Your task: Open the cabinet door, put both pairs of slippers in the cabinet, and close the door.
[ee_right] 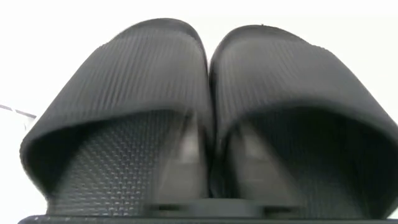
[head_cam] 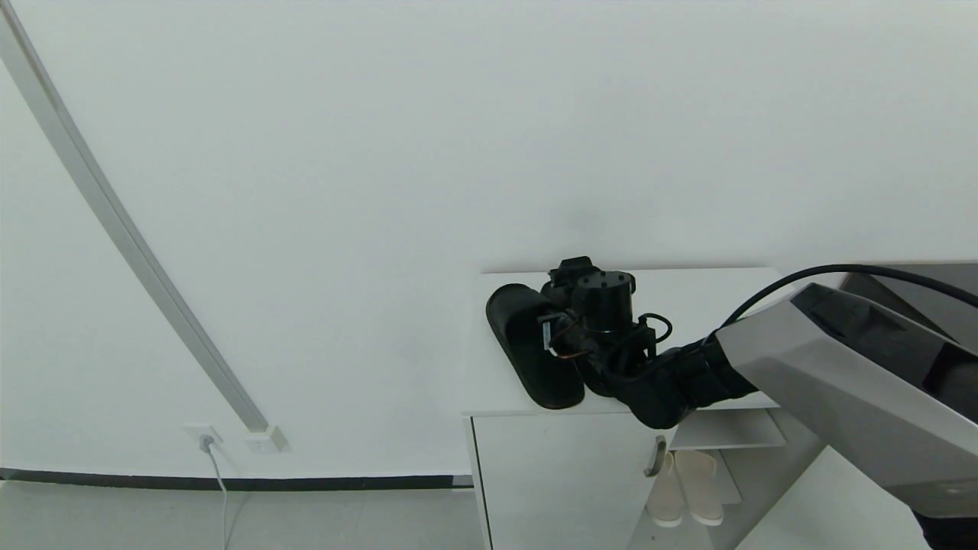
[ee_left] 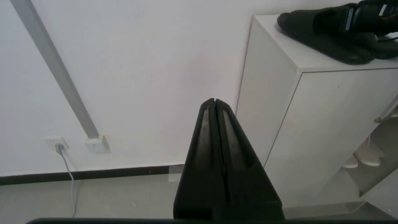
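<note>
Here the right gripper (ee_right: 214, 155) has one finger inside each of the black slippers (ee_right: 143, 93) on the cabinet top (head_cam: 703, 286), apparently clamped on their touching inner walls so both lift as a pair. The left gripper (ee_left: 214, 143) hangs closed, empty. The white slippers (head_cam: 685, 489) already sit inside.

Left tool (ee_left: 214, 102) closed, right tool (ee_right: 214, 130) gripping slippers (ee_right: 149, 68).
</note>
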